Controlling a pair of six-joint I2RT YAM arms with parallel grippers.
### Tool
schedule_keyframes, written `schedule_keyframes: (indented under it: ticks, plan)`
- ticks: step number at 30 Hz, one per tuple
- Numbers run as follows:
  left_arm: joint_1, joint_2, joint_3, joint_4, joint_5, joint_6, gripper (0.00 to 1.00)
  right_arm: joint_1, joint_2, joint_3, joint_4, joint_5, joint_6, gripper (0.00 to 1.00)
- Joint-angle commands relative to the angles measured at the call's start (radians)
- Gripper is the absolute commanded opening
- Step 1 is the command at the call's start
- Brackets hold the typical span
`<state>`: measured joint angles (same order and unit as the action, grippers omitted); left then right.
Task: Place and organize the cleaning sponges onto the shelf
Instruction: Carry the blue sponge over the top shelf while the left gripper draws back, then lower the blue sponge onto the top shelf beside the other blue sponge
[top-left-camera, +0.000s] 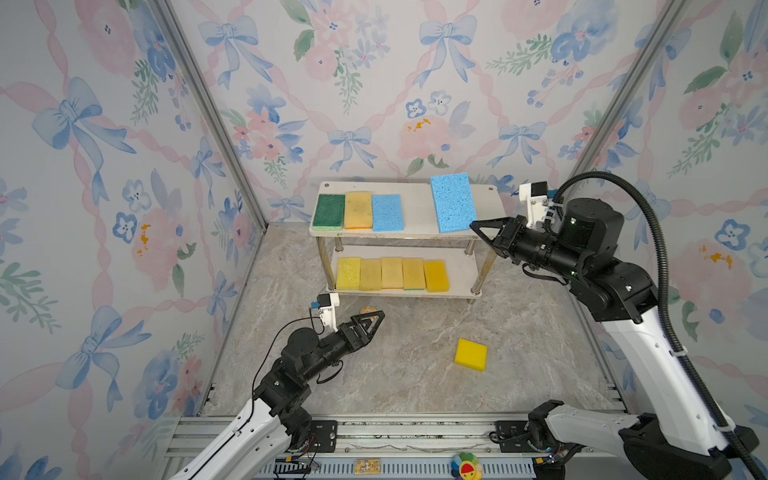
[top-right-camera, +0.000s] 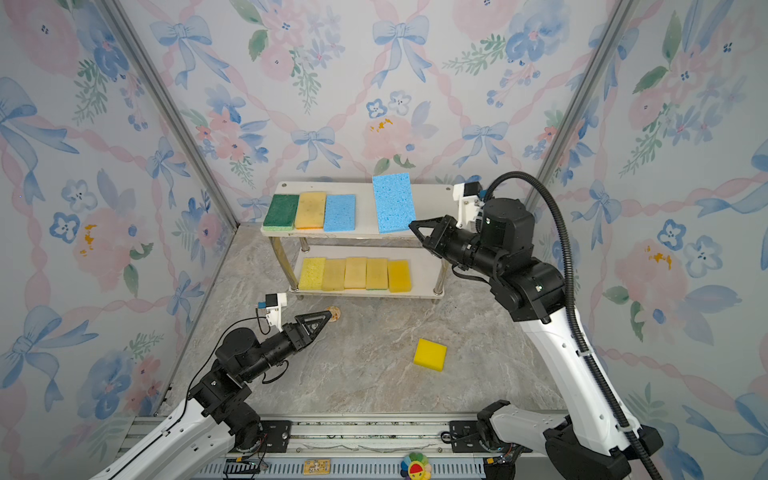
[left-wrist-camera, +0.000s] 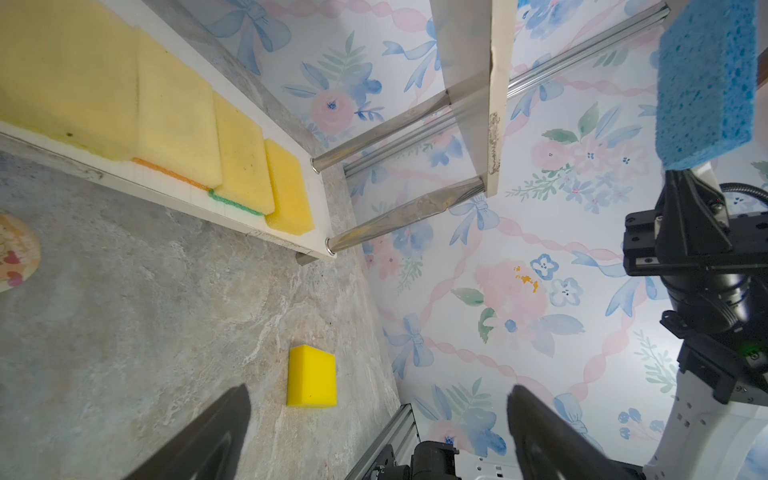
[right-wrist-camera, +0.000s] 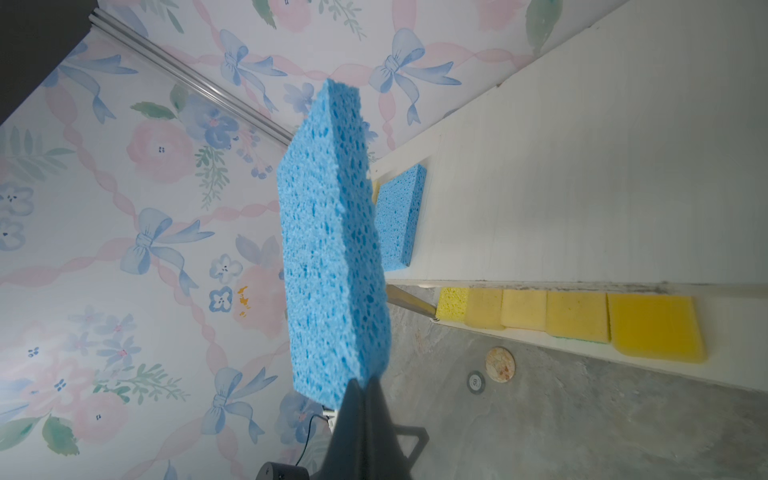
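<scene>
Marble floor (top-left-camera: 415, 374); right claw (top-left-camera: 474, 226) pinches blue sponge (top-left-camera: 452, 202), long axis toward back wall (top-left-camera: 374, 83).

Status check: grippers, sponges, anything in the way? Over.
Right gripper shut on blue sponge, over shelf top board. Left gripper open, empty. One yellow sponge on tabletop. Nothing in the way.

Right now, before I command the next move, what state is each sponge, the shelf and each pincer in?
Shelf: upright, right part of its upper tier bare.
Right pincer: shut on held blue sponge, up over the shelf's right part.
Left pincer: open, empty, above the table.
Top-board sponges: green, yellow, blue, flat, side by side.
Lower-board sponges: five yellow, flat, one row.
Loose yellow sponge: flat on the table, unshelved.
</scene>
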<state>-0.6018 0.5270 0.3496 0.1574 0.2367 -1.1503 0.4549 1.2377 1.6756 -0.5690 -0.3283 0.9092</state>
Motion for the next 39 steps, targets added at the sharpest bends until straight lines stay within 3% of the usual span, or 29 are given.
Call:
schedule_keyframes:
  ticks: [1, 16, 39]
  plan:
    - [0.007, -0.010, 0.005, -0.036, 0.011, 0.049, 0.98, -0.023, 0.041, 0.019, 0.104, -0.039, 0.114, 0.01]
    - [0.008, -0.061, -0.009, -0.083, 0.004, 0.064, 0.98, -0.013, 0.236, 0.069, 0.109, -0.083, 0.170, 0.00]
    - [0.025, -0.075, -0.023, -0.098, 0.020, 0.075, 0.98, 0.023, 0.319, 0.076, 0.110, -0.078, 0.158, 0.00]
